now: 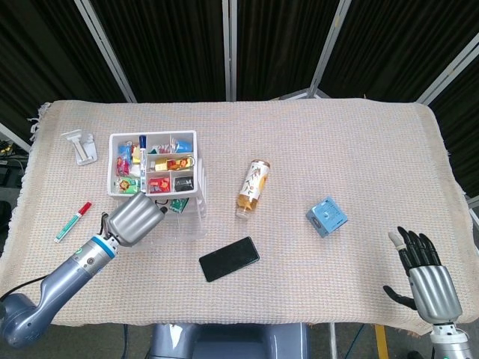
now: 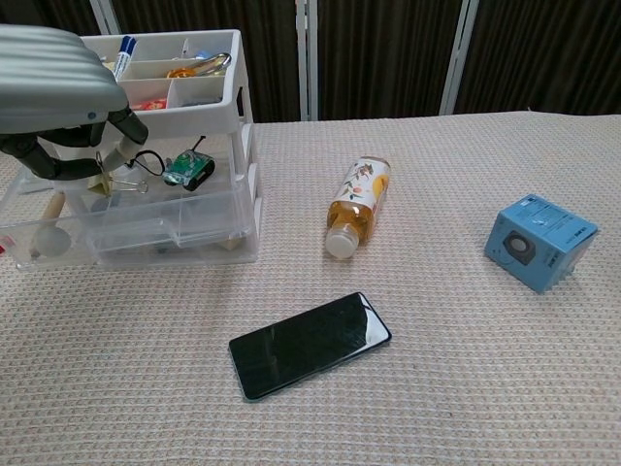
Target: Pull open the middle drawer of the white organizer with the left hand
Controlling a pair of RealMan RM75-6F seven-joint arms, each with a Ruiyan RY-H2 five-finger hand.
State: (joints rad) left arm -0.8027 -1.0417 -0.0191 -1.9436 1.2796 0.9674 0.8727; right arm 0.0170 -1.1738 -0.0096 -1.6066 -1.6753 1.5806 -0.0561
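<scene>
The white organizer (image 1: 153,135) stands at the left of the table, its top tray full of small items. Its clear middle drawer (image 2: 199,199) sticks out toward me, showing a green toy car (image 2: 187,167) inside, and a binder clip is held in my left hand's fingers. My left hand (image 1: 136,217) hovers at the drawer's front. In the chest view the left hand (image 2: 53,87) has its fingers (image 2: 58,165) curled in just above the drawer's front rim. I cannot tell whether they touch it. My right hand (image 1: 425,275) is at the table's near right corner, fingers spread and empty, and is hidden from the chest view.
A bottle of amber drink (image 1: 253,187) lies on its side mid-table, with a black phone (image 1: 229,259) in front of it. A blue box (image 1: 326,217) sits to the right. A red and green marker (image 1: 72,222) and a white clip (image 1: 81,146) lie left of the organizer.
</scene>
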